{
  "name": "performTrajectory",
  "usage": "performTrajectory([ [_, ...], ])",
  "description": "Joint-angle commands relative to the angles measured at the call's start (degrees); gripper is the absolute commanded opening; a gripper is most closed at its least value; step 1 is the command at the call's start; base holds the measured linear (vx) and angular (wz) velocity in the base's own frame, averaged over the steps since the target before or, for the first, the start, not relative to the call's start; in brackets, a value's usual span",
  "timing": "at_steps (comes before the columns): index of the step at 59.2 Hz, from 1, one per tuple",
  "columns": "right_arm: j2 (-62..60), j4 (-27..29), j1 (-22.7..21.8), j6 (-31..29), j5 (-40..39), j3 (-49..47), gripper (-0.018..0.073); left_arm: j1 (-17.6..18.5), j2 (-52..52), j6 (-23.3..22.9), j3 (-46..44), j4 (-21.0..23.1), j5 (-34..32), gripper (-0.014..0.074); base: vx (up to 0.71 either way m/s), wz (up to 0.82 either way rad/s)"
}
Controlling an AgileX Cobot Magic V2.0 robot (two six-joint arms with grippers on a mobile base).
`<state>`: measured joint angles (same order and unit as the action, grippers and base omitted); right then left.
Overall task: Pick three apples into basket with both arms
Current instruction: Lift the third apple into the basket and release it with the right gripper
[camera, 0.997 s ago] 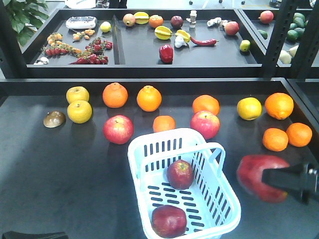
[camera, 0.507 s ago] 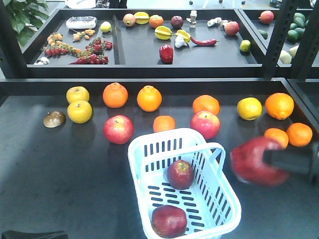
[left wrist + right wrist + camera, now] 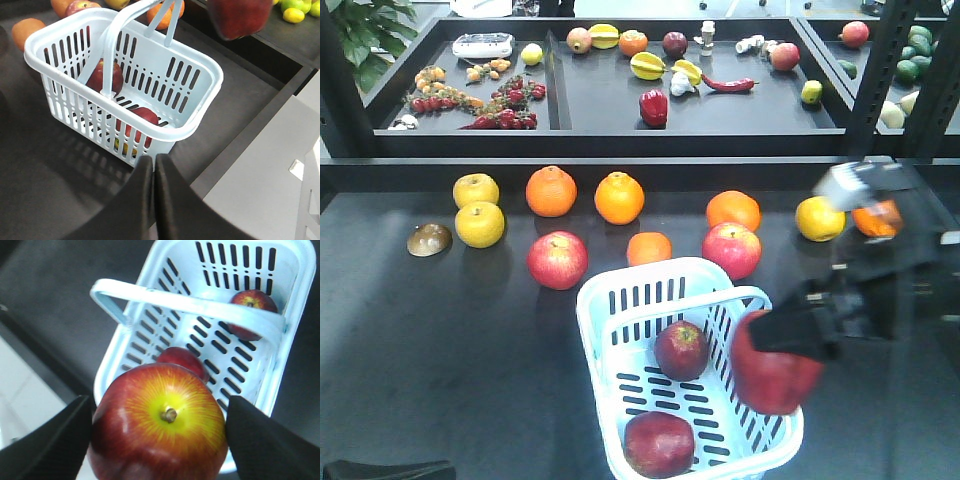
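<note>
Left end effector (image 3: 154, 172): fingers pressed together, nothing between them, low at the near edge of the worktop (image 3: 440, 350), well to the left of the basket (image 3: 610, 300). Not engaged with any fruit.

Basket: pale slotted plastic, likely light and a bit flexible; it could slide if bumped. Two dark-red apples already lie inside, one toward the middle (image 3: 680, 349), one at the near end (image 3: 658, 443), apart from each other.

Held apple (image 3: 775, 367): third dark-red one, clamped between the right end effector (image 3: 159, 432) fingers, one on each flank, stem end with its yellow patch facing the wrist camera. Judged firm, smooth-skinned, moderately heavy; skin looks slick, so the widest girth is the sound place to hold, as now. Bruising is possible if dropped from height.

Position: in the front view the held apple overlaps the basket's right rim, raised above it; the wrist view shows the basket interior directly beneath.
</note>
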<state>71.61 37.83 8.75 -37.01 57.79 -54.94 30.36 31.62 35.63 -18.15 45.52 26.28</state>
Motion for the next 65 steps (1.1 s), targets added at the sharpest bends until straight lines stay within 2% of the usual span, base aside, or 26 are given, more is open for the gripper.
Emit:
performTrajectory([
  [1,1.42,1.16,3.74,1.30,-7.42,-1.89,-0.0004,0.17,0.03,-0.10,-1.34,1.48,-2.43,-0.0006,0.00,0.00],
  [10,6.77,1.02,7.77,0.77,-9.94,-1.89,0.0022,0.17,0.03,-0.10,-1.34,1.48,-2.43,-0.0006,0.00,0.00],
  [16,9.68,1.46,8.52,-0.36,-10.62,-1.89,0.0095,0.17,0.03,-0.10,-1.34,1.48,-2.43,-0.0006,0.00,0.00],
  [21,11.13,2.17,8.57,-0.96,-10.62,-1.89,0.0203,0.17,0.03,-0.10,-1.34,1.48,-2.43,-0.0006,0.00,0.00],
  [32,11.55,1.86,8.57,-1.35,-10.93,-1.89,0.0531,0.17,0.03,-0.10,-1.34,1.27,-2.50,-0.0006,0.00,0.00],
  [37,11.55,1.78,8.57,-1.30,-11.05,-1.89,0.0617,0.17,0.03,-0.10,-1.34,1.27,-2.50,-0.0006,0.00,0.00],
  [40,11.55,1.73,8.57,-1.30,-11.10,-1.89,0.0638,0.17,0.03,-0.10,-1.34,1.27,-2.50,-0.0006,0.00,0.00],
  [48,11.49,1.62,8.57,-1.30,-10.96,-1.89,0.0616,0.17,0.03,-0.10,-1.34,1.27,-2.50,-0.0006,0.00,0.00],
  [55,10.61,1.62,8.51,-1.15,-9.32,-1.94,0.0517,0.17,0.03,-0.10,-1.34,1.27,-2.50,-0.0006,0.00,0.00],
  [58,9.70,1.40,8.37,-1.15,-8.29,-1.94,0.0448,0.17,0.03,-0.10,-1.34,1.27,-2.50,-0.0006,0.00,0.00],
  [65,5.87,0.57,8.37,-1.27,-5.66,-1.94,0.0195,0.17,0.03,-0.10,-1.34,1.27,-2.50,-0.0006,0.00,0.00],
])
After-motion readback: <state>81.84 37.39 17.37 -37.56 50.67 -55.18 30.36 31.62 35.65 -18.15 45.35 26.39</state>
